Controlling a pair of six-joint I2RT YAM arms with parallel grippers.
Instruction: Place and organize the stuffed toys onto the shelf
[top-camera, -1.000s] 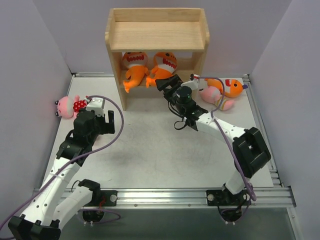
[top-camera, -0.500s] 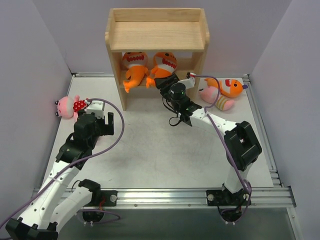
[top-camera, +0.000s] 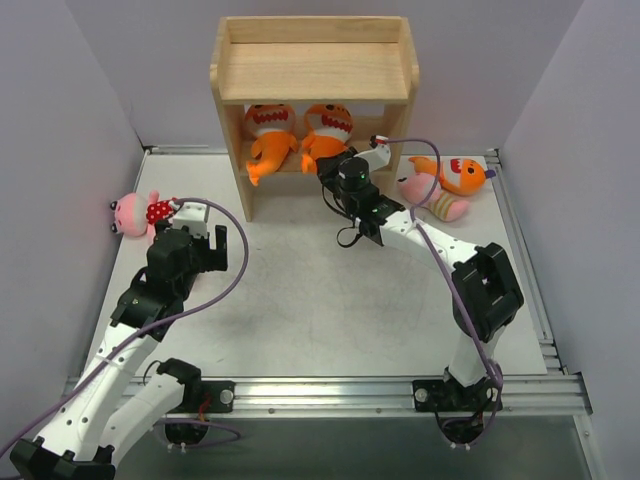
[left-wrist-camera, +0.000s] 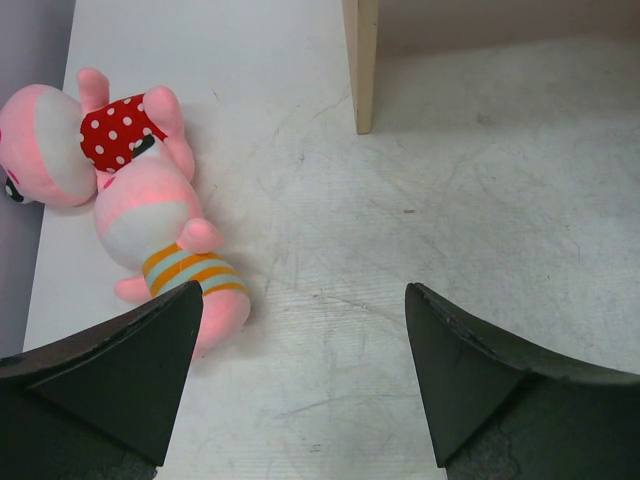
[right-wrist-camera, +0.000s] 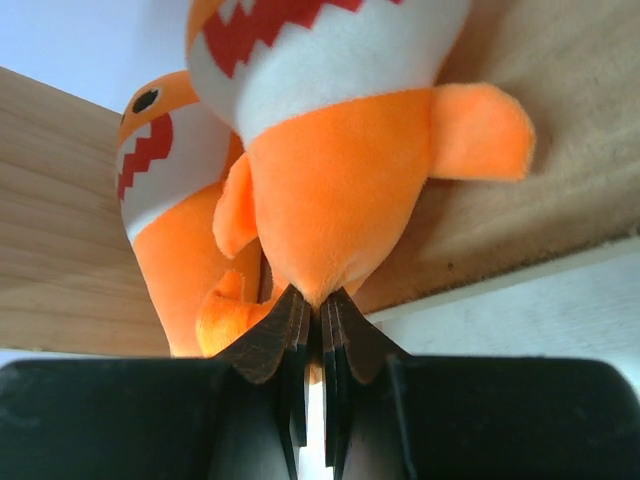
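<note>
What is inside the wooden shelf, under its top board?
Two orange fish sit side by side there: the left fish and the right fish. Anything lower in the shelf is covered by its boards.

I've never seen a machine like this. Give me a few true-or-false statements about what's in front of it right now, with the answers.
1. Two orange fish sit on the shelf. True.
2. A pink doll sits on the shelf's top. False: only the fish are seen on the shelf, one level down.
3. The left gripper is open. True.
4. The right gripper is wide open. False: it is shut, at one fish's tail.
5. The polka-dot doll lies alone. False: a striped doll lies against it on the table.
</note>
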